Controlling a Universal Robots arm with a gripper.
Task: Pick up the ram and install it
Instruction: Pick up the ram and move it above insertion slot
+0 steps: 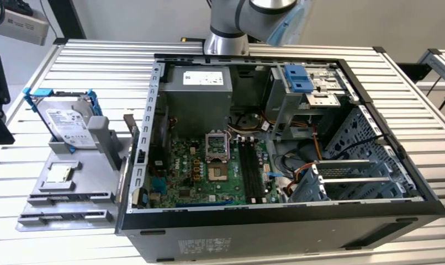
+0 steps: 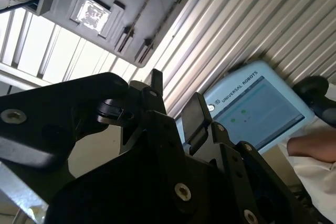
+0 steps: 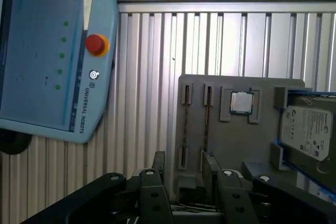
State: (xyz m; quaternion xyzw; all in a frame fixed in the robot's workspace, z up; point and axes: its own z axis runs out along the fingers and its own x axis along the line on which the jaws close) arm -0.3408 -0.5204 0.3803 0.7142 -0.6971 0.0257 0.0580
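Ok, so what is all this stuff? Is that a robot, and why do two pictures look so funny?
Yes, that is a robot arm. One picture is taken from off the arm: it shows an open computer on a ribbed metal table, and beside it a grey holder with a hard drive and a small square chip. The other two come from cameras riding on the arm, so its black end effector pokes into them. It is open and holds nothing. It points toward the holder, where a thin strip on edge in a slot looks like the memory stick.
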